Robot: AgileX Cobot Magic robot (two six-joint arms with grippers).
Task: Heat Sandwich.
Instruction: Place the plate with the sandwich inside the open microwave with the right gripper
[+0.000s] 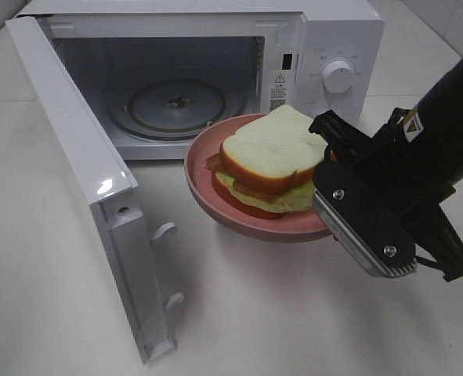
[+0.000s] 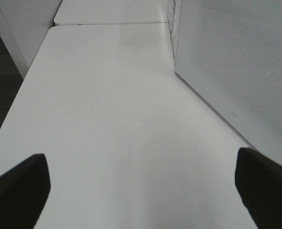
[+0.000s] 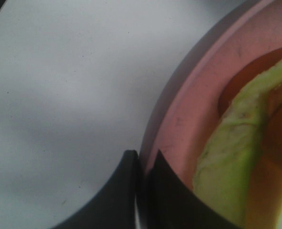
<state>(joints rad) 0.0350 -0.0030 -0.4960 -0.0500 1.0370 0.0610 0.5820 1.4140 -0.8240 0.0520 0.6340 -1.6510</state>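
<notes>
Plainly the microwave oven [image 1: 325, 47] stands ready: its door [image 1: 74, 172] is swung fully out and the glass turntable [image 1: 172, 106] inside is bare, so the cavity can take a dish. Just in front of that opening the sandwich [image 1: 270, 153] sits on a round pink plate [image 1: 196, 168]. The right gripper [image 3: 141, 167] has its jaws pinched narrow on the plate's rim, on the side away from the door, which carries the food without touching the bread. The plate seems raised off the worktop [image 1: 278, 313], level enough that the stack does not slide. The left gripper [image 2: 141, 188] hangs beside a dotted white panel of the oven, jaws wide and holding nothing, probably parked clear of the door
</notes>
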